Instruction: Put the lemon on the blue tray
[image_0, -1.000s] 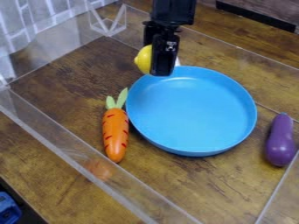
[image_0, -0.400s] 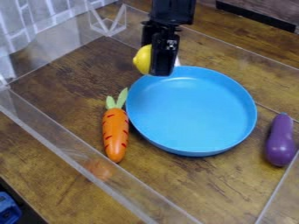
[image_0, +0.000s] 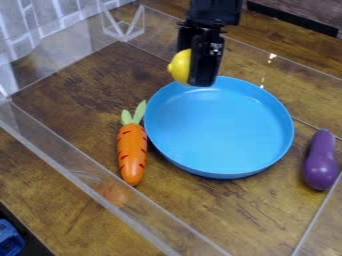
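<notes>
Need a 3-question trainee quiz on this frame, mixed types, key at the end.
1. True or false: the lemon is lying on the wooden table.
2. Multiple choice: which toy lies on the opposite side of the blue tray from the carrot?
a) a banana
b) the eggplant
c) a tomato
3. Fill in the blank: the lemon is held by the ____.

Key: 1 false; 2 b; 3 gripper
</notes>
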